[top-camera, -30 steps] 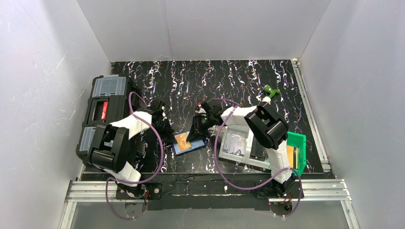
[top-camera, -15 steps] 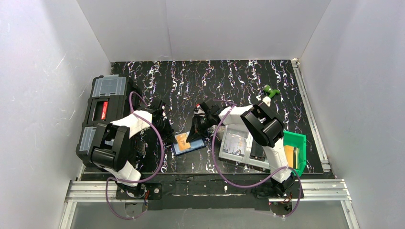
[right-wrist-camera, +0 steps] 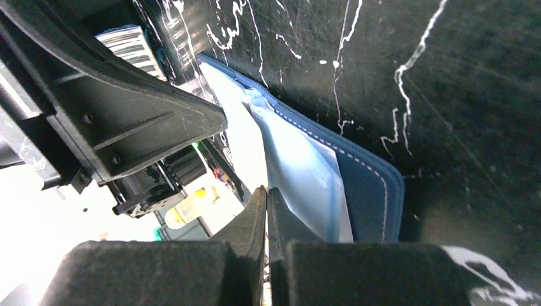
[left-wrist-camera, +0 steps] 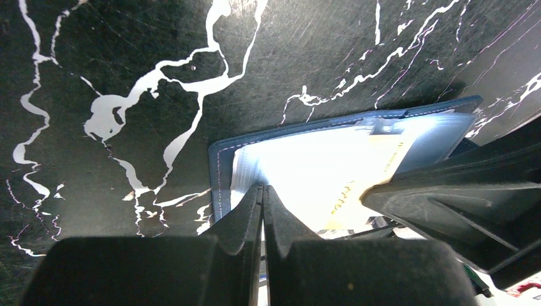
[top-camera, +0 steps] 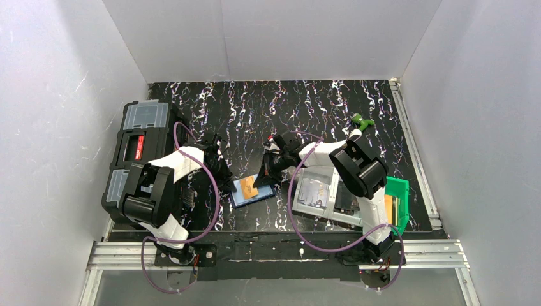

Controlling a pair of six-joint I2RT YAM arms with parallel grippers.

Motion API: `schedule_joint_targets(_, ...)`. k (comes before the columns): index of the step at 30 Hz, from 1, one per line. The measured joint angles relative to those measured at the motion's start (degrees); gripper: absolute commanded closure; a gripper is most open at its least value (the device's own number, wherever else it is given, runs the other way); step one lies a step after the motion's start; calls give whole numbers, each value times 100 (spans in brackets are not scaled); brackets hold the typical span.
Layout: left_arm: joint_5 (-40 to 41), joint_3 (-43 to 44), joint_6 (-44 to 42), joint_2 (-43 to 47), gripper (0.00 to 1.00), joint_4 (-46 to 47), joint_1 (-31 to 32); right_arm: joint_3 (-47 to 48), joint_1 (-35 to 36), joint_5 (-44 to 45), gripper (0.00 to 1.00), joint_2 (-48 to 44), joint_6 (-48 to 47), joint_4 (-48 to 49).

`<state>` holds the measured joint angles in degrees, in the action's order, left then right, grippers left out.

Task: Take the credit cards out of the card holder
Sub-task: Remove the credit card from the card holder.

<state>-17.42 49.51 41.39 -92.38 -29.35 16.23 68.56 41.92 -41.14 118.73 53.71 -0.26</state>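
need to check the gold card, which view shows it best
Top external: the gold card shows plainly against the open card holder. Left wrist shows it pale, washed out by glare; right wrist shows only blue sleeves.

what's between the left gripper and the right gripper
The open card holder, a gold-tan credit card showing on it, lies between the left gripper and right gripper; the top view shows it.

One card holder (top-camera: 252, 197), one card (top-camera: 245, 185), one toolbox (top-camera: 137, 150), one left tool (left-wrist-camera: 262, 194), one right tool (right-wrist-camera: 266, 195).
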Motion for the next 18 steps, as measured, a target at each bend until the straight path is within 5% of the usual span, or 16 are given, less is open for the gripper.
schedule_joint_targets(18, 144, 21, -34, 114, 100, -95, 44, -10, -77, 435, 99, -638, -473, -713)
